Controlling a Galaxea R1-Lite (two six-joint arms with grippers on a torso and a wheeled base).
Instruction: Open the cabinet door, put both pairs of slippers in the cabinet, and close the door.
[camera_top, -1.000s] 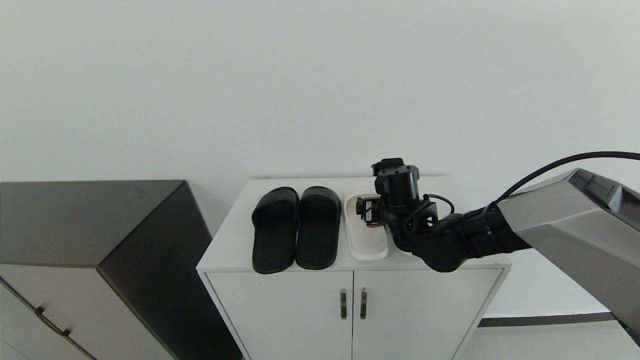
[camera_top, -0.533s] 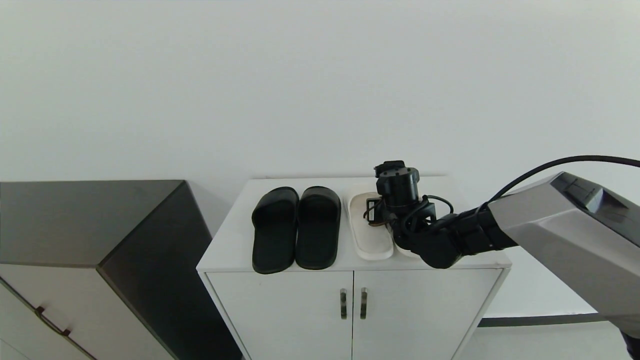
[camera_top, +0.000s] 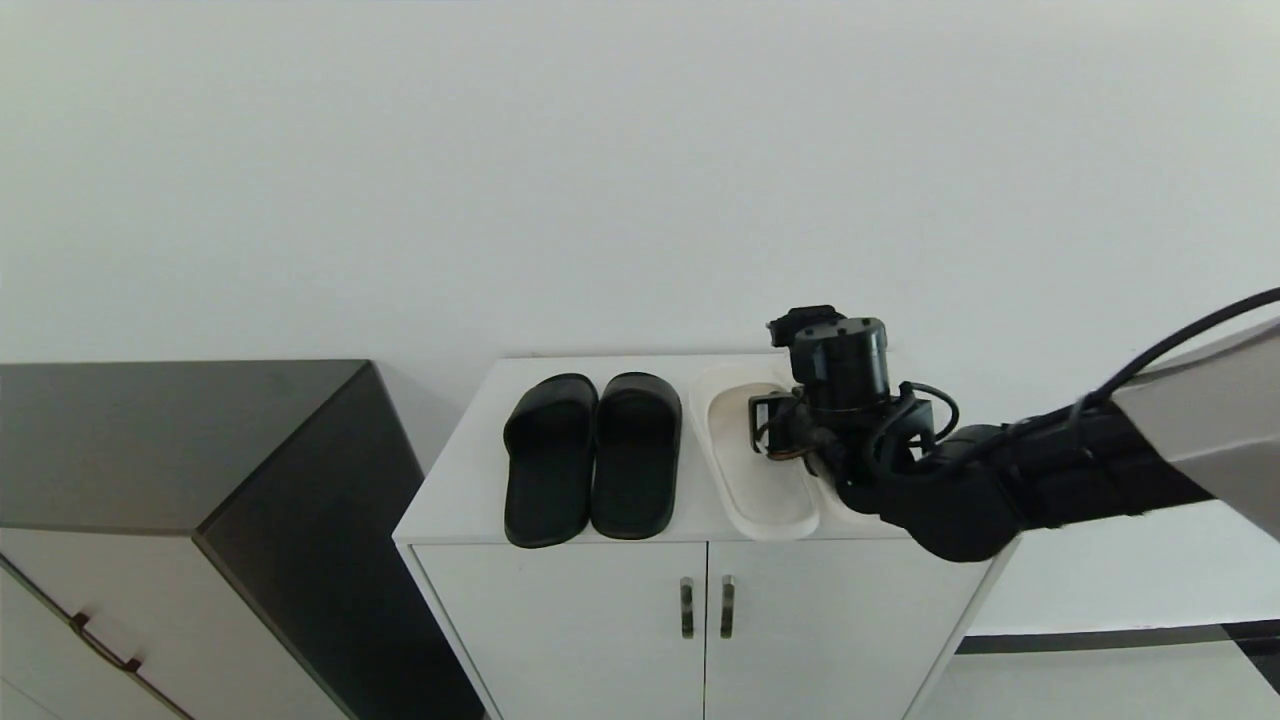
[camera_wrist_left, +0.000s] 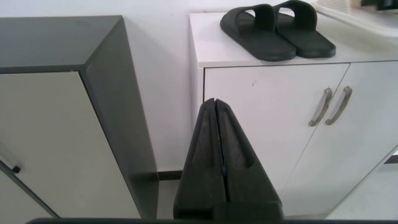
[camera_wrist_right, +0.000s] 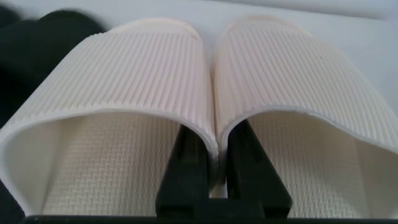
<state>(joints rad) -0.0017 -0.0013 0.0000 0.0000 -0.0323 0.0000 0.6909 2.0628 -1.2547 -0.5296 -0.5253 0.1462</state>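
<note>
I have the right end effector (camera_top: 772, 432) over the right half of the cabinet top (camera_top: 452, 488), clenched on the white slippers (camera_top: 760, 475). In the right wrist view, one of its fingers (camera_wrist_right: 183, 168) sits inside each slipper opening, and the two touching strap walls are pinched between them, so the pair (camera_wrist_right: 124, 74) is gripped as one. The right end effector (camera_wrist_right: 214, 186) comes in from the heel side. The white pair lies just right of the middle of the cabinet top. The heel of its left slipper reaches the front edge; I cannot tell whether the soles rest on the surface or are just off it.

The black slippers (camera_top: 590, 455) lie side by side and touching, left of the white pair and apart from it. Their toes point to the back edge and their heels are at the front edge.

Both doors (camera_top: 580, 640) of the white cabinet are closed, and their two handles (camera_top: 706, 607) stand upright just beside each other at the centre seam.

My left end effector (camera_wrist_left: 219, 155) is clenched on nothing, with its fingers pressed flat together. It hangs low in front of the cabinet, facing the gap between it and the dark cabinet (camera_wrist_left: 56, 43) on the left.
</note>
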